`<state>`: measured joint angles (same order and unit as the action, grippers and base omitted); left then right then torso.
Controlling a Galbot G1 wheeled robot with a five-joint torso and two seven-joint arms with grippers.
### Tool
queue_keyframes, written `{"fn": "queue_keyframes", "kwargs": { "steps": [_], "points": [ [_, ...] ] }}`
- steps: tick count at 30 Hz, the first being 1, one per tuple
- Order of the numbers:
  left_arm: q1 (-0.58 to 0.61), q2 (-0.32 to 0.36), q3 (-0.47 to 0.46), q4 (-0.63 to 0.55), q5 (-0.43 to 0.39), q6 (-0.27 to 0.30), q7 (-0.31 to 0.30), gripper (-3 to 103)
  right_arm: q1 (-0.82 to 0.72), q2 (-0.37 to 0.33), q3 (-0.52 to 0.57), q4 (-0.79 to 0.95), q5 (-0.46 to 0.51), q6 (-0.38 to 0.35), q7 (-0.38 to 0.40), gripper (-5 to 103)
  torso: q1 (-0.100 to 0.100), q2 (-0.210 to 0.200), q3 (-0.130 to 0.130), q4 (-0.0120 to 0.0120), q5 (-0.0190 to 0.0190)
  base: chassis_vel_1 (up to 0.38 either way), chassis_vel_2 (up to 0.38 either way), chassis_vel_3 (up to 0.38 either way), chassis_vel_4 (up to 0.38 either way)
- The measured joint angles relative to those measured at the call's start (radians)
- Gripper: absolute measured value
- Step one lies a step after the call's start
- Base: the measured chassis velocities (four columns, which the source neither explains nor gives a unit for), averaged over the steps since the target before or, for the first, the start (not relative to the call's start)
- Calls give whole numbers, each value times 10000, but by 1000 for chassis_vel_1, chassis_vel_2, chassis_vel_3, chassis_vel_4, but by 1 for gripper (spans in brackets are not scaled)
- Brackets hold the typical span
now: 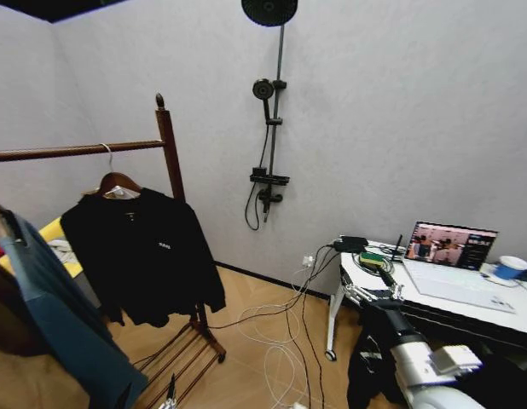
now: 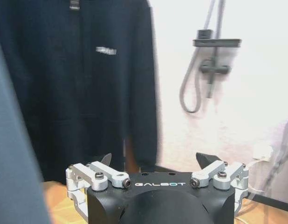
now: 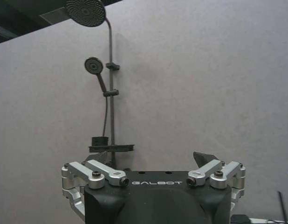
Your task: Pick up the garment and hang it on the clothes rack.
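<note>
**Garment on the rack, both hands empty**

Garment first: the black long-sleeved jacket hangs from a brown wooden hanger, whose metal hook loops over the horizontal bar of the clothes rack. It sits at about nine o'clock in the head view, just beside the rack's right upright, with a small pale logo on its chest. Its hem hangs above the rack's slatted base.

From the left wrist camera the jacket's front shows straight ahead, and the left hand is held apart from it with its fingers spread wide and nothing between them. A teal-blue jacket hangs closer to the head camera at about eight o'clock, partly in front of the black one's sleeve.

The right hand is likewise spread wide and empty, facing a grey wall that carries a black shower fixture. In the head view the right arm reaches forward at about five o'clock, near the edge of a white worktop that carries an open laptop. Cables trail across the wooden floor between the rack and the worktop.
</note>
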<state>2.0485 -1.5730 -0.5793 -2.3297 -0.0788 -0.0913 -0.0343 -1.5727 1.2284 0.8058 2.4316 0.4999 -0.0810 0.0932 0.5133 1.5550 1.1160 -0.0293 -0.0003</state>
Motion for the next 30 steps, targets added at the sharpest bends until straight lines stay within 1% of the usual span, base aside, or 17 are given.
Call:
{"fn": "queue_keyframes", "kwargs": {
  "steps": [2,3,4,5,6,10,11,18,30],
  "points": [
    [0,0,1,0,0,0,0,100,0,0,0,-1,0,0,0,100,-1,-1,0,-1,0,-130,-177,-149,-146],
    [-1,0,5,0,0,0,1,100,0,-1,1,-2,0,0,0,100,1,-1,2,0,11,-118,-164,-141,-82],
    [-1,0,5,0,0,0,1,100,0,-1,1,-2,0,0,0,100,1,-1,2,0,11,-118,-164,-141,-82],
    [0,-1,5,1,0,1,1,100,0,-2,1,-3,0,-1,1,100,0,-1,1,5,12,-118,-164,-141,-73],
    [0,0,4,1,0,0,1,100,0,-2,1,-2,0,0,1,100,-2,1,0,3,1,-140,-139,-73,-95],
    [0,-1,4,0,0,0,1,100,0,-2,0,-3,0,0,1,100,-1,-1,1,4,7,-130,-124,-116,-119],
    [0,0,2,0,0,0,1,100,0,-2,0,-2,0,0,1,100,-1,0,0,3,0,-105,-111,-130,-159],
    [0,0,0,0,0,0,-1,100,0,-2,0,-2,0,-1,1,100,0,0,0,3,1,-110,-113,-134,-150],
    [0,0,3,1,0,0,0,100,0,-2,0,-1,0,-1,1,100,0,0,1,1,4,-89,-109,-98,-85]
  ]
}}
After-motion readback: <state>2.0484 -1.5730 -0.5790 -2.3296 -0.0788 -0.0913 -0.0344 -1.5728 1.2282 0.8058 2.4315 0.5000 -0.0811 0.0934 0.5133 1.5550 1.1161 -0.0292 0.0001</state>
